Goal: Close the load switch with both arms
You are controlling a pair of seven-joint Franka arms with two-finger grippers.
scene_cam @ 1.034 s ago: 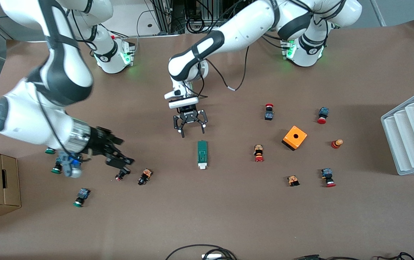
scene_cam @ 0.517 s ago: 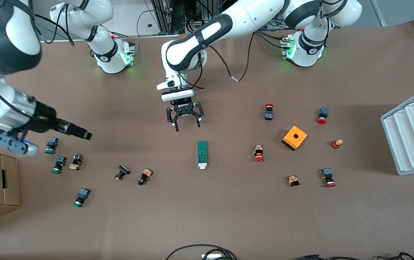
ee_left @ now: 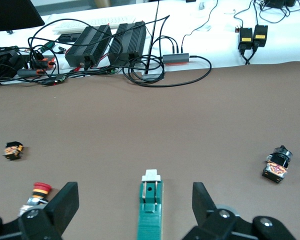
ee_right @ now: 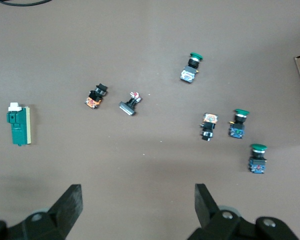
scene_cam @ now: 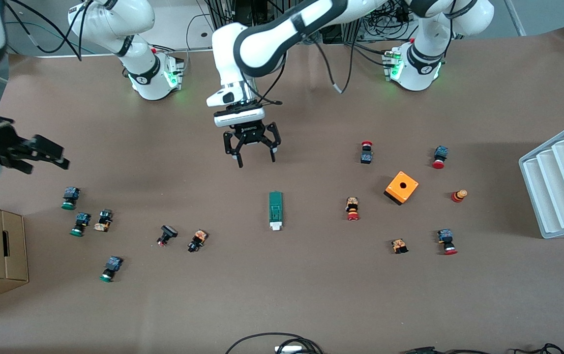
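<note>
Well, we list what we see, from the front camera's edge of the table toward the arms' bases.
Load switch (scene_cam: 275,210): it lies flat on the brown table (scene_cam: 311,295), near the middle, its white lever end pointing at 6 o'clock in the front view; nothing touches it.
Neighbours: a small black push button (scene_cam: 197,240) lies at 8 o'clock from the switch, a red-capped button (scene_cam: 352,208) at 3 o'clock, and the orange box (scene_cam: 401,187) at 2 o'clock, well apart.
Left gripper (scene_cam: 254,160): it hangs over bare table at 11 o'clock from the switch, fingers spread apart and holding nothing; in the left wrist view we see the switch (ee_left: 151,207) between the two fingers (ee_left: 65,202), lower down on the table.
Right gripper (scene_cam: 45,155): it is in the air at the right arm's end of the table, over bare table above the group of green-capped buttons (scene_cam: 69,197); its fingers stand apart and are empty.
</note>
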